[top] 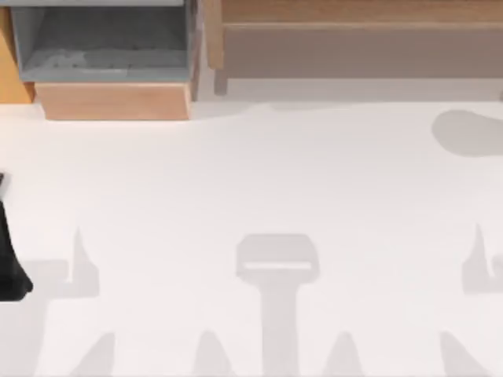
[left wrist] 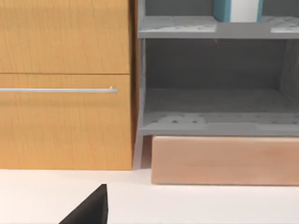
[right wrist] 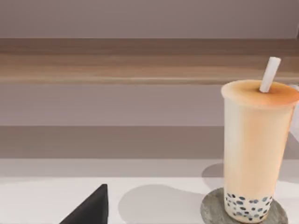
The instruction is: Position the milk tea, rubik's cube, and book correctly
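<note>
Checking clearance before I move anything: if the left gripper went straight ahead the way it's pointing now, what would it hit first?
Probably the pale wooden base board under the grey open shelf, with white table before it. The wooden drawer front stands beside that line. Depth is hard to judge.

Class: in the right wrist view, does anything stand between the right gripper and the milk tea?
Nothing visible does. The milk tea stands upright on a round grey coaster, with only bare white table on the camera's side of it.

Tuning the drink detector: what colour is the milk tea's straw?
White, on the milk tea; its straw shows best in the right wrist view.
</note>
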`<act>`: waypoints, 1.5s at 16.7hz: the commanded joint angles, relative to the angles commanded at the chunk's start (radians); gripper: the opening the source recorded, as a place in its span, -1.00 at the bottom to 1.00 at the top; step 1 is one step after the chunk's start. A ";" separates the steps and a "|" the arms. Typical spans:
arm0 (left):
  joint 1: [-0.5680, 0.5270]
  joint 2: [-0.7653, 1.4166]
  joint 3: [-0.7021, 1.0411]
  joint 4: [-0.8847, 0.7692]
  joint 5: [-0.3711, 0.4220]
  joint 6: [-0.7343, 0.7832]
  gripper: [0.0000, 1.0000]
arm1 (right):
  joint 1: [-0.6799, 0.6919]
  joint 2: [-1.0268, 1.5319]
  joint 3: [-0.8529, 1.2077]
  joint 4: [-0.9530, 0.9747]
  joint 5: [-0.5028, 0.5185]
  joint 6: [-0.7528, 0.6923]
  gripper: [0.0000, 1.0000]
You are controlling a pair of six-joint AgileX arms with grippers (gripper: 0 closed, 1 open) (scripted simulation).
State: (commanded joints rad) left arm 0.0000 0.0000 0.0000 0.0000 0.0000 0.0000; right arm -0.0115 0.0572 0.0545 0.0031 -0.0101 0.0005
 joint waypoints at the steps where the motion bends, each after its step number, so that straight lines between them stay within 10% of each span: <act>1: 0.000 0.000 0.000 0.000 0.000 0.000 1.00 | 0.006 -0.030 -0.028 -0.002 0.005 0.000 1.00; 13: -0.024 0.158 0.138 0.077 -0.019 -0.002 1.00 | 0.011 -0.057 -0.055 -0.003 0.010 -0.001 1.00; 25: -0.139 1.324 0.858 0.446 -0.112 -0.009 1.00 | 0.011 -0.057 -0.055 -0.003 0.010 -0.001 1.00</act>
State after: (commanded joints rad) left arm -0.1385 1.3242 0.8583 0.4458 -0.1115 -0.0085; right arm 0.0000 0.0000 0.0000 0.0000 0.0000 0.0000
